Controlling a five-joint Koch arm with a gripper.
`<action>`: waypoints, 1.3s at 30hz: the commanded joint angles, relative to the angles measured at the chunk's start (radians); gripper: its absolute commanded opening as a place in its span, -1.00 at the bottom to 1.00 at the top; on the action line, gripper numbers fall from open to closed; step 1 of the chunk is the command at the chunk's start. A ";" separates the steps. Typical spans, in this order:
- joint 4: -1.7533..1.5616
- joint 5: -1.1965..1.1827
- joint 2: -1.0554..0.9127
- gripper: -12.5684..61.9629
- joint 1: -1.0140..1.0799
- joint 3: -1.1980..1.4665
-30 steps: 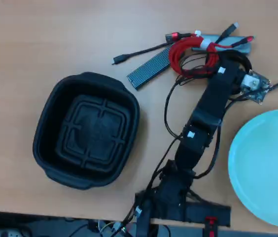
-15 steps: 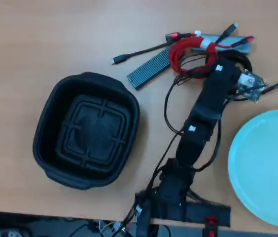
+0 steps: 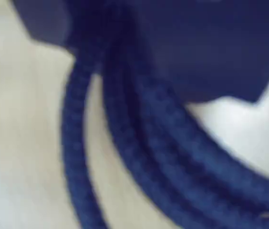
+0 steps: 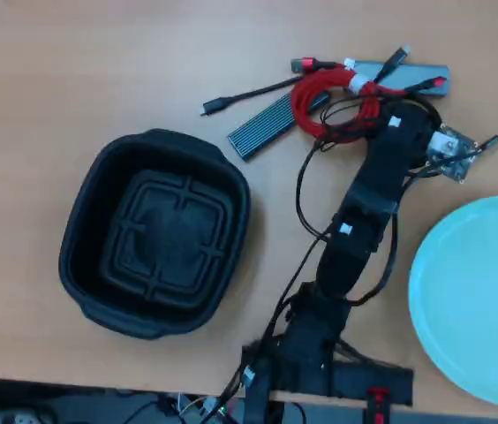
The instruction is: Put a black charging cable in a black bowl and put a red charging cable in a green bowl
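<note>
Jaws hidden under the arm's wrist in the overhead view, so I cannot tell their state; the gripper (image 4: 405,124) sits over the black charging cable (image 4: 421,110), whose braided strands fill the blurred wrist view. Just beside it, the red charging cable (image 4: 320,106) points its plugs sideways. Black bowl (image 4: 156,234) and green bowl (image 4: 474,296) rest apart on the wooden counter (image 4: 72,71).
</note>
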State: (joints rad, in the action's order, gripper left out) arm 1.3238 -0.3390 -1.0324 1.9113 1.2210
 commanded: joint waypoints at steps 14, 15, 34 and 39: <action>0.124 -0.084 -0.494 -0.83 -0.006 -0.026; 0.127 -0.084 -0.531 -0.83 -0.006 -0.026; 0.097 -0.063 -0.888 -0.83 -0.295 -0.035; 0.084 -0.064 -0.936 -0.83 -0.463 -0.035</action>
State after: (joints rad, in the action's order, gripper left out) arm 1.4542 -0.4065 -1.9052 1.4926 1.2364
